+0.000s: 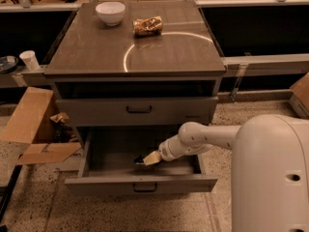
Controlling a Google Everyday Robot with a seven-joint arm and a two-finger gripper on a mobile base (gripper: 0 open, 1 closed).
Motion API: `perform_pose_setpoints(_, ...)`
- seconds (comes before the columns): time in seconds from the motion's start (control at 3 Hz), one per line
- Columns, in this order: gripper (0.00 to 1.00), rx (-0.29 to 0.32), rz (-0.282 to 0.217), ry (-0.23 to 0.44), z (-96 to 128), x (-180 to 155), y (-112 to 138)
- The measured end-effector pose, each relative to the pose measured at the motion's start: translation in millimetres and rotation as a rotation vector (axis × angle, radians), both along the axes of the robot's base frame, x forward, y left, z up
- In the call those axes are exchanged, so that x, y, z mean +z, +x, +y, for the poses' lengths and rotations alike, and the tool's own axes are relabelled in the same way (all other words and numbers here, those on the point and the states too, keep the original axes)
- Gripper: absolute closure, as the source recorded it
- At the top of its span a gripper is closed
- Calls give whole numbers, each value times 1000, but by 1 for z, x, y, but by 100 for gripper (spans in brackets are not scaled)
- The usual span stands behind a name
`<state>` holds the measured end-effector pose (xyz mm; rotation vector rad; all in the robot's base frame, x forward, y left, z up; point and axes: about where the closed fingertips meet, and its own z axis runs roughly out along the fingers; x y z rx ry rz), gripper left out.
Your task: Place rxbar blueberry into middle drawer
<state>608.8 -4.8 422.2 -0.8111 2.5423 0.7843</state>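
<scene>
The middle drawer (140, 183) is pulled open below the cabinet top, its grey tray showing. My gripper (147, 159) reaches in from the right and hangs low over the tray floor near the middle. A small dark piece (138, 160) shows at the gripper's tip and looks like the rxbar blueberry. I cannot tell whether it is held or lying on the tray.
The drawer above (139, 110) is closed. On the cabinet top (159, 52) stand a white bowl (110, 12) and a tan-brown shiny snack packet (147, 26). Cardboard pieces (34, 129) lie on the floor at the left. A white cup (30, 60) stands on the left ledge.
</scene>
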Motion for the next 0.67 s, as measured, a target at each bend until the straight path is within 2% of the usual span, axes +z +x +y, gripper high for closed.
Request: perform_pose_setpoints(0.67,11,-8,-40,1,-3,11,1)
